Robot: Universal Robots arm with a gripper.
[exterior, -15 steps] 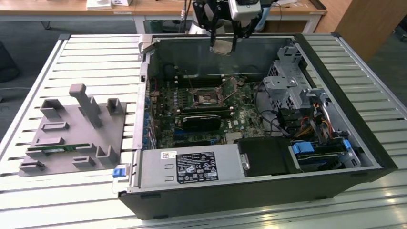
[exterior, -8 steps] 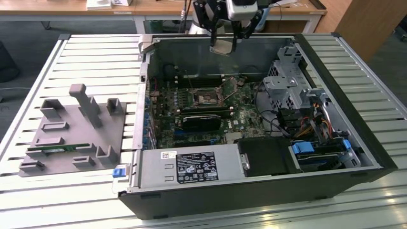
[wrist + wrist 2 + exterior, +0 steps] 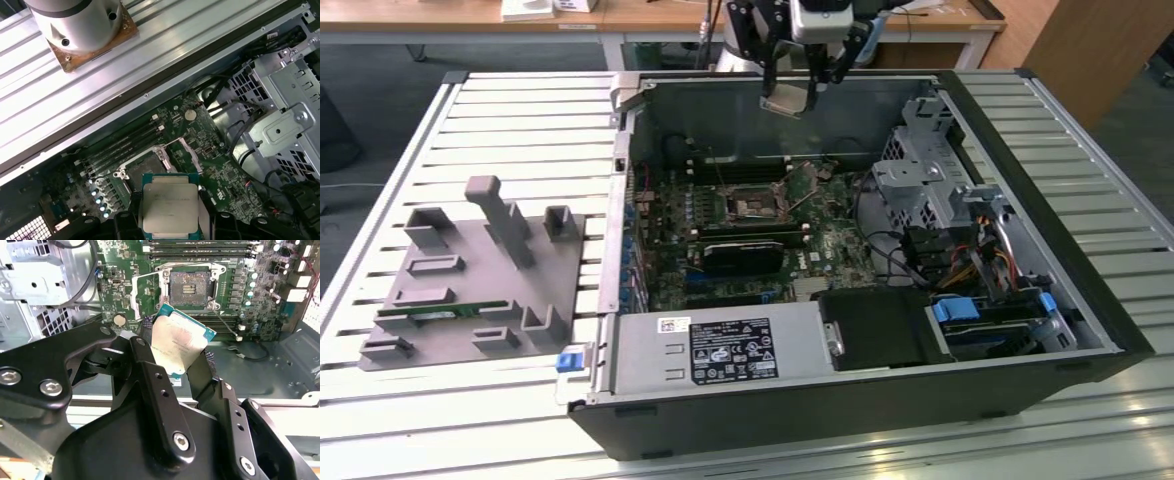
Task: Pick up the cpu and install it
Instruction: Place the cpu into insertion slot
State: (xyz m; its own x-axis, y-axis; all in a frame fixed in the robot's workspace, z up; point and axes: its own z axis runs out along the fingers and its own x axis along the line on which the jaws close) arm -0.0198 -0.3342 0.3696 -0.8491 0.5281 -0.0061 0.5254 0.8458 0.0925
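My gripper (image 3: 794,88) is shut on the cpu (image 3: 790,100), a flat square chip with a silvery top, and holds it tilted in the air above the back wall of the open computer case (image 3: 854,400). Both wrist views show the cpu (image 3: 179,340) (image 3: 170,207) pinched by its edges between the black fingers (image 3: 150,372). The open cpu socket (image 3: 750,206) lies on the green motherboard below, its metal frame lifted and its middle bare (image 3: 189,287) (image 3: 146,167). The chip hangs well above the socket, apart from it.
A grey fixture plate (image 3: 467,280) with a green memory stick (image 3: 434,313) lies on the slatted table (image 3: 520,120) at the exterior view's left. Inside the case are a power supply (image 3: 720,350), a metal drive cage (image 3: 927,170) and cables (image 3: 961,270). The arm's base (image 3: 82,25) stands beside the case.
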